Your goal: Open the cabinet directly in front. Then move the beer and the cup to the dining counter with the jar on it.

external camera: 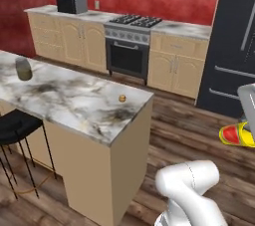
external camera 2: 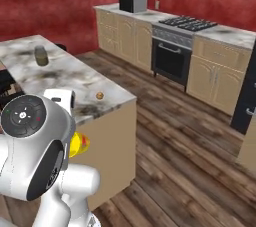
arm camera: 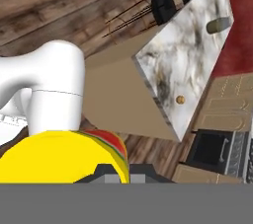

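One yellow cup [external camera: 238,135] with a red-orange mark is carried by the gripper [arm camera: 118,171], whose fingers are pressed together on it; in the hand view the cup fills the lower left just above the dark fingertips, and in the right base view it peeks out yellow behind the arm's big white joint. In the left base view the cup hangs at the right edge, above the wood plank floor [external camera: 184,125] and well apart from the dining counter [external camera: 74,105].

That counter is a marble-topped island with a tan wood base, and black stools [external camera: 17,125] stand along its near side in the left base view. On its top, toward the far end, stands the jar [external camera: 23,68] with a grey lid and olive-brown contents. Nearer the counter's corner lies a small round tan object [external camera: 122,98], too small to identify.

Against the red wall runs a row of low tan cabinets with a black-and-silver stove [external camera: 128,46] set in the middle and a microwave [external camera: 71,3] on the worktop to its left. A dark refrigerator [external camera: 234,46] stands at the right.
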{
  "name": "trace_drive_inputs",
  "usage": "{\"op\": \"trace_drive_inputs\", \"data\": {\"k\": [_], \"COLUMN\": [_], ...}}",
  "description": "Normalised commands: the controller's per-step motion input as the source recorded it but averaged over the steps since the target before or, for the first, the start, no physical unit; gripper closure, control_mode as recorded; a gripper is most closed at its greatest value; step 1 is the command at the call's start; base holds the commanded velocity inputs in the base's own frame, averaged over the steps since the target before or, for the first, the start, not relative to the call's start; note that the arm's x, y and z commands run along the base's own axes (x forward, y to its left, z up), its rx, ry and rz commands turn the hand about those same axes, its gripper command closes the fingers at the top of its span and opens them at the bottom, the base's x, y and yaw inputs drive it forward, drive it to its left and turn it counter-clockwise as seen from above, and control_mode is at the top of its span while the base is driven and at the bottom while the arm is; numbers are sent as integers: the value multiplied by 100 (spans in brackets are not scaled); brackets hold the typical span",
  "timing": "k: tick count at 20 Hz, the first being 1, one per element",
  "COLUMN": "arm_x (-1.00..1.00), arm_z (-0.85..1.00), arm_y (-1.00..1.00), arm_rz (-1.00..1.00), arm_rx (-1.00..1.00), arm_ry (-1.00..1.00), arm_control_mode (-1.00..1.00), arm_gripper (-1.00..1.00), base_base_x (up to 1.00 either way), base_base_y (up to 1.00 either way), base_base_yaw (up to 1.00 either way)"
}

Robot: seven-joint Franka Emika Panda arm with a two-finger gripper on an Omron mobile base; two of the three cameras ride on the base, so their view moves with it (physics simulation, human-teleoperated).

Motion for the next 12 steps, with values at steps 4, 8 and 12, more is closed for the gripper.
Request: {"op": "trace_drive_inputs", "data": {"k": [4, 8, 12], "arm_x": [0, 0, 0], "arm_z": [0, 0, 0], "arm_y": [0, 0, 0], "arm_rz": [0, 0, 0], "arm_rx": [0, 0, 0], "arm_ry": [0, 0, 0], "arm_control_mode": [100, 100, 100], "arm_gripper": [100, 100, 100], "base_base_x": [47, 41, 40], "base_base_y": [-19, -31, -37], "base_base_yaw": [16, 18, 21]}}
